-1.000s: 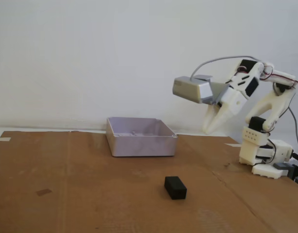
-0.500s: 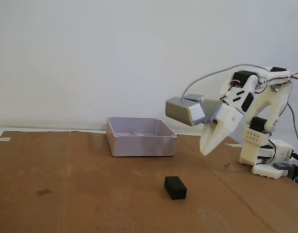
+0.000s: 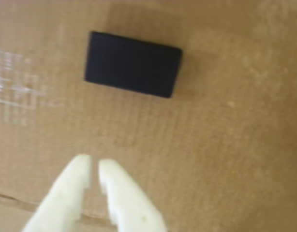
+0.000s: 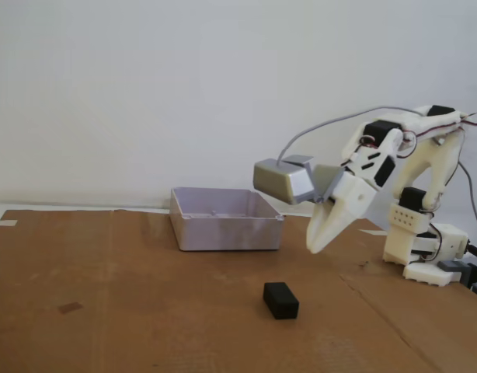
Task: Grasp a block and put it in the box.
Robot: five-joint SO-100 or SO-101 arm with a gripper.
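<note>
The block (image 4: 280,300) is taken as the landmark. It lies flat on the cardboard (image 4: 145,311), on its broad face, with nothing touching it and open cardboard on every side, so it can be reached from above without anything being disturbed.

The box (image 4: 225,219) is seen in the fixed view behind the block and to its left, well apart from it. It stands upright with its open top facing up; as far as can be seen over its near wall, nothing is held inside. The path from block to box appears unobstructed.

The gripper (image 4: 314,245) is held above the block and to its right in the fixed view, clear of the cardboard and angled down and leftward toward the block. This slant is judged to suit an approach, since the fingertips point roughly at the block. In the wrist view the gripper (image 3: 94,166) enters from the bottom edge, with the block (image 3: 133,64) ahead of it and a little to the right. The fingers (image 3: 71,186) are drawn nearly together, only a thin gap being left between the tips, and nothing is held between them.

The camera (image 4: 283,180) is carried on the wrist, above the block, so that the block is kept in sight.

The grasp is not yet made. The fingers would have to be spread before the block could be straddled.
</note>
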